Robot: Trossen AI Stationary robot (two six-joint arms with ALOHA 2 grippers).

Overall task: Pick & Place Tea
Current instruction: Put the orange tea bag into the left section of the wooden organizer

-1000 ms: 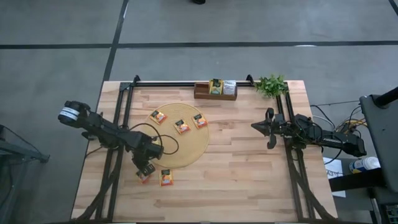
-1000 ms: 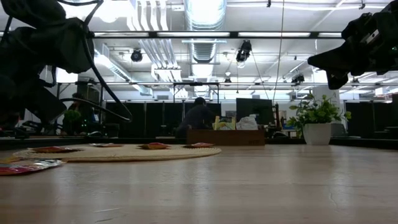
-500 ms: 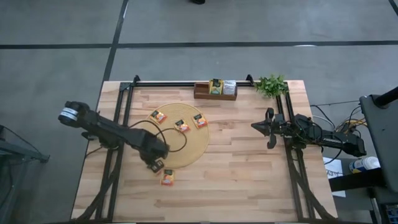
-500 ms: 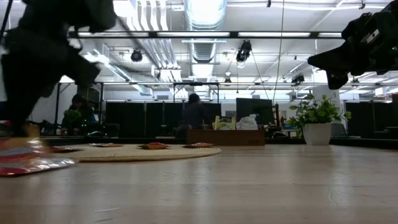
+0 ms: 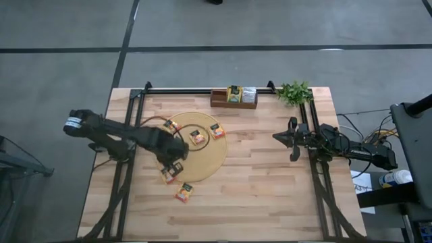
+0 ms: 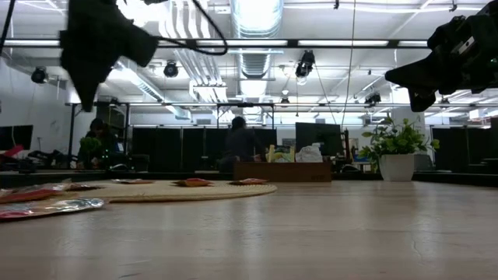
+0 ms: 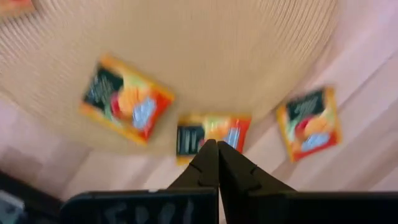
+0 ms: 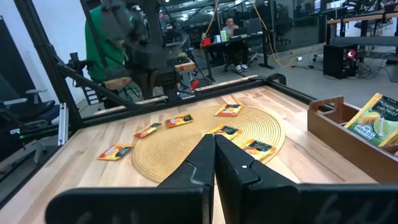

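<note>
**Left Gripper Pressed Shut Above Scattered Tea Sachets**

From above, the pale planked wooden table (image 5: pixel 270 182) is seen carrying a round tan woven mat (image 5: pixel 209 158). Three flat square orange tea sachets (image 5: pixel 197 137) lie on the mat, a fourth (image 5: pixel 169 175) lies at its edge and a fifth (image 5: pixel 183 193) on bare wood nearby. The left gripper (image 5: pixel 177 167) is held over the mat's edge, just beside the fourth sachet. The right gripper (image 5: pixel 286 138) is parked well apart, near the table's right side. A brown wooden tray (image 5: pixel 219 102) holding upright sachets stands at the far edge, beside a small leafy green plant (image 5: pixel 295 92).

At table height, the sachets are shown lying flat.

The left wrist view shows the fingers (image 7: pixel 208 163) pressed together, empty, above glossy crinkled sachets.

The right wrist view shows its fingers (image 8: pixel 211 155) likewise closed on nothing.
</note>
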